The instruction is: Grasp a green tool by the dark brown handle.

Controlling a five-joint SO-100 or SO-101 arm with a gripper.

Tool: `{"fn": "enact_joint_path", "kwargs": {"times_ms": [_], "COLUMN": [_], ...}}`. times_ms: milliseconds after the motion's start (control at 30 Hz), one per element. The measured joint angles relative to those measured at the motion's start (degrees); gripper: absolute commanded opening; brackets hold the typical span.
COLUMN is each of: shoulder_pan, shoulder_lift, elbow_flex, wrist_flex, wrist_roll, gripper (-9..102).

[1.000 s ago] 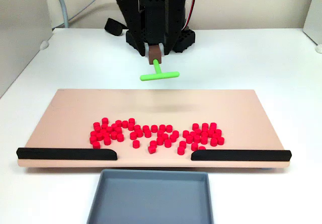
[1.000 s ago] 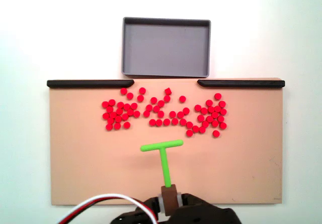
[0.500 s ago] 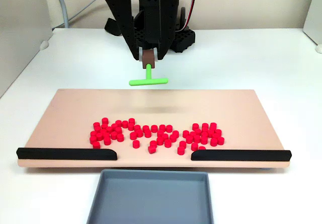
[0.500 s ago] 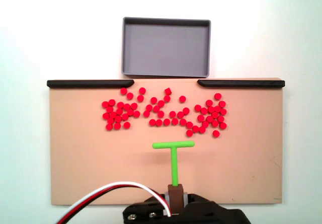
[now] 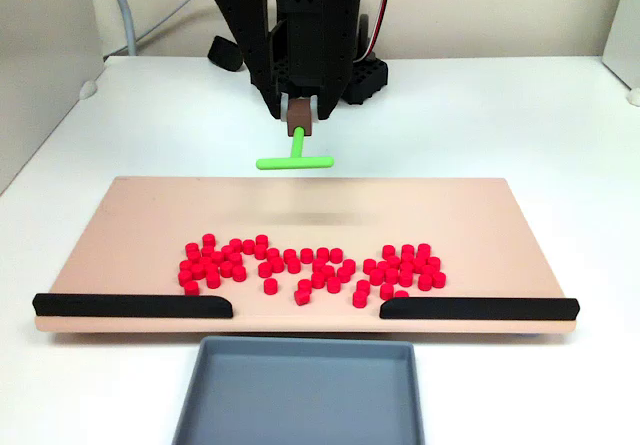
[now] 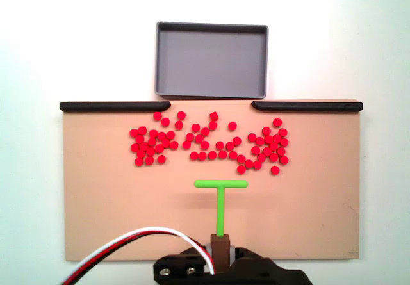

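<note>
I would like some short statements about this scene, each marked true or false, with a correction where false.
1. The gripper is shut on the dark brown handle of the green tool. True.
2. The grey tray holds red cylinders. False: it is empty; the red cylinders lie on the board.
3. The tool's crossbar lies among the cylinders. False: it is apart from them.
4. Two black bars leave a gap facing the tray. True.

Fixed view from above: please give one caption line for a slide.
Gripper holds green tool by dark brown handle above board, near red cylinders.
</note>
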Motion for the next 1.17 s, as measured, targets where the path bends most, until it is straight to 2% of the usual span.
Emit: {"fn": "enact_joint_path", "kwargs": {"times_ms": [167, 367, 1167], "shoulder_pan": [0.0, -0.5, -3.7], "shoulder_lift": [0.0, 0.0, 0.0], "elbow_flex": [0.0, 0.0, 0.0], "wrist_flex": [0.0, 0.0, 0.0], "wrist_roll": [-1.3, 3.6, 8.3], "gripper": [0, 0, 0]}}
